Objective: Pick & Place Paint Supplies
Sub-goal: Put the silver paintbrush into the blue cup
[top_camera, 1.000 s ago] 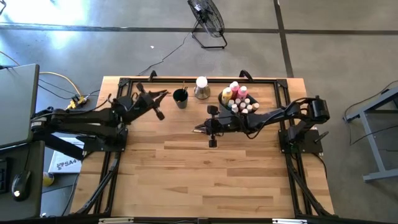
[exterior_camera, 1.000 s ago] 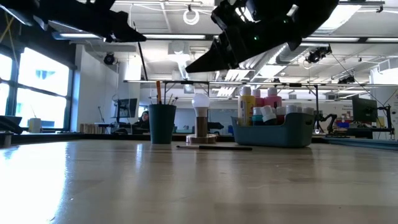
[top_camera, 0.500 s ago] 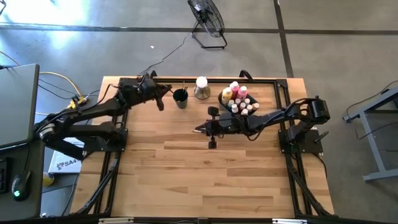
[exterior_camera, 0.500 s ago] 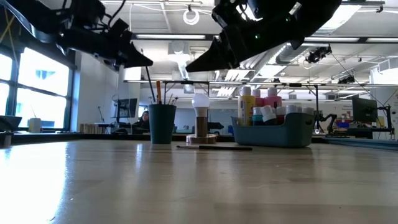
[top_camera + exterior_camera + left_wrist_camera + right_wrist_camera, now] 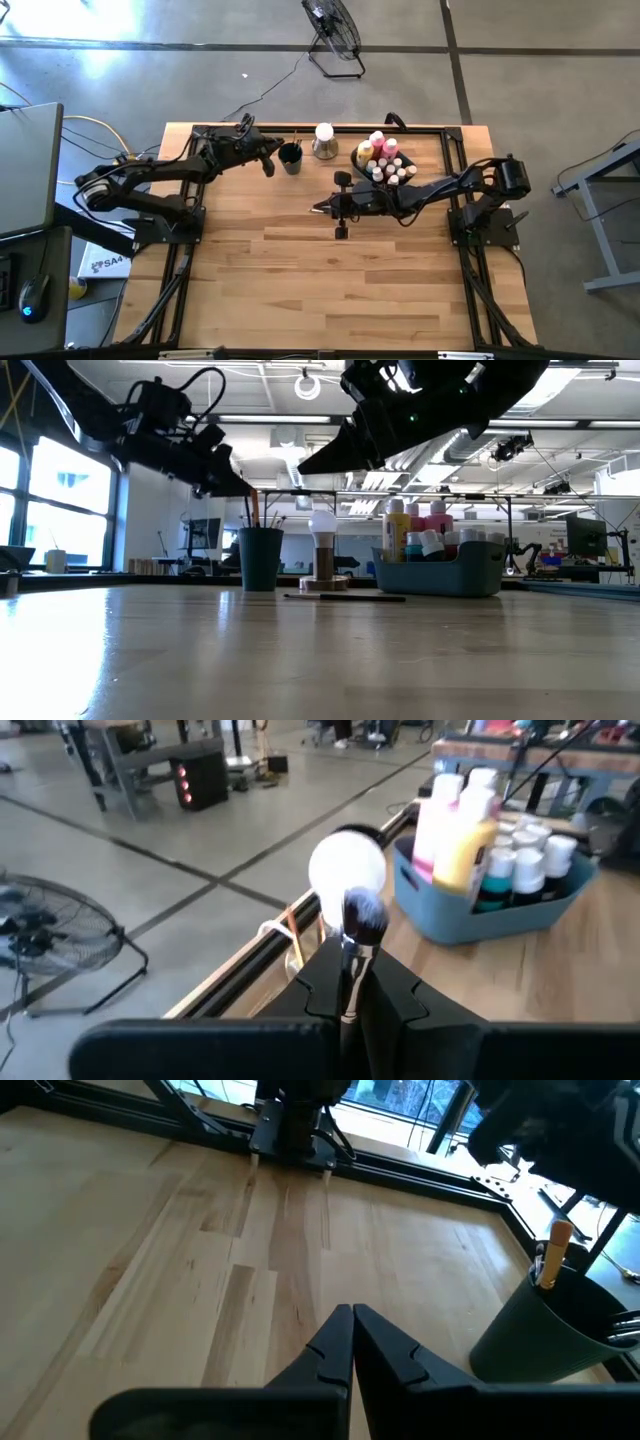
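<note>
My left gripper [image 5: 272, 156] hovers by the far edge, just left of the dark round cup [image 5: 291, 157], and is shut on a thin brush [image 5: 360, 916]. The cup [image 5: 260, 558] stands upright with other brushes in it. The grey-blue bin [image 5: 385, 165] holds pink and yellow paint bottles [image 5: 455, 830] and small white-capped pots [image 5: 525, 860]. Another brush [image 5: 345, 597] lies flat on the table before the bin. My right gripper [image 5: 320, 207] hangs shut and empty over the table's middle. My left gripper pinches the brush's shaft just behind the bristle head [image 5: 349, 965] between its two fingertips. The dark bristle head sticks out past the fingertips. The fingers point nearly level toward the table's right, and the rest of the handle reaches down below them into the cup. The brush is lifted clear of the table.
A white round bulb on a small stand [image 5: 324, 140] sits between the cup and the bin. A black frame rail [image 5: 300, 128] runs along the far edge. Bare wood [image 5: 330, 280] fills the near half of the table. A fan [image 5: 335, 30] stands on the floor beyond.
My left gripper, still shut on the brush, has swung toward the far edge and the cup, sinking and rolling as it went. It now hangs just beside the cup's rim.
</note>
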Controlling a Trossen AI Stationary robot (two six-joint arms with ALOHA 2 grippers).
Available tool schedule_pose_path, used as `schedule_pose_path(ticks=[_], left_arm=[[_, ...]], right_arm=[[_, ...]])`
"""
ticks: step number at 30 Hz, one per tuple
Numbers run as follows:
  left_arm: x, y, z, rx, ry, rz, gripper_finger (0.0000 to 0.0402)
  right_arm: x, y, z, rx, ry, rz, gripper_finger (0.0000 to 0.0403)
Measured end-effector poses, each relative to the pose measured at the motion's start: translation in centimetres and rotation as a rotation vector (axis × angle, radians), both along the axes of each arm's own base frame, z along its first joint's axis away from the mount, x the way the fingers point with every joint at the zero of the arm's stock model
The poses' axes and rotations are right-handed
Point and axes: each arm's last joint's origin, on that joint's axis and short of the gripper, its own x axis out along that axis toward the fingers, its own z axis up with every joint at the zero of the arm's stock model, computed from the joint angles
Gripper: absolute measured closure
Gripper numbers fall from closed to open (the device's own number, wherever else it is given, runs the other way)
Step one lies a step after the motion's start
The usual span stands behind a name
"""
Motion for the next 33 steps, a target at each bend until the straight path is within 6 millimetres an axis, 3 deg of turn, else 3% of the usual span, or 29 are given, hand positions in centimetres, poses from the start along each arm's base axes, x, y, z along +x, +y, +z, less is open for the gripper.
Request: schedule_pose_path(ticks=[20,33], left_arm=[[0.7,0.7,-2.2,-0.078,0.065,0.048,0.0383],[0.7,0.8,-2.0,-0.099,0.030,0.095,0.0269]], right_arm=[[0.0,0.0,0.1,0.000,-0.010,0.000,0.0399],[0.0,0.0,0.1,0.022,-0.011,-0.007,0.0399]])
